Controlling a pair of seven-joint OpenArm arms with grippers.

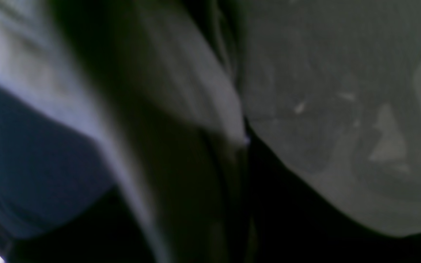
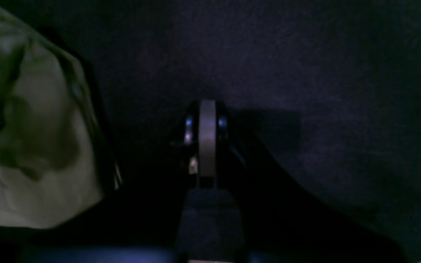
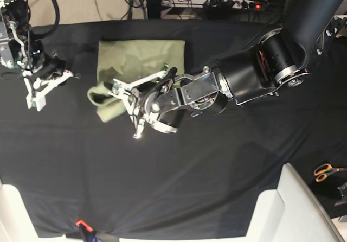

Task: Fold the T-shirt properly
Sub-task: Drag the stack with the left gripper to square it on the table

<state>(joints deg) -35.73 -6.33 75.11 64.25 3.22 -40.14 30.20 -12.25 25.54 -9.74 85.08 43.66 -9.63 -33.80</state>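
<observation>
My T-shirt (image 3: 142,60), pale sage green, lies partly folded into a rectangle on the black cloth, with 1 rumpled sleeve bunched at its left end.

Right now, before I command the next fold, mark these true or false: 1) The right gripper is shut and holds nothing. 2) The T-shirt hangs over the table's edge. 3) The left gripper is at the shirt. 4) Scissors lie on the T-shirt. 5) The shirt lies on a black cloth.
1) True. The right gripper is shut over bare cloth, apart from the shirt.
2) False. The T-shirt lies well inside the black table cloth.
3) True. The left gripper is at the shirt's near left part; whether it grips fabric is unclear.
4) False. The scissors lie off the cloth, at the base view's right edge.
5) True.
</observation>
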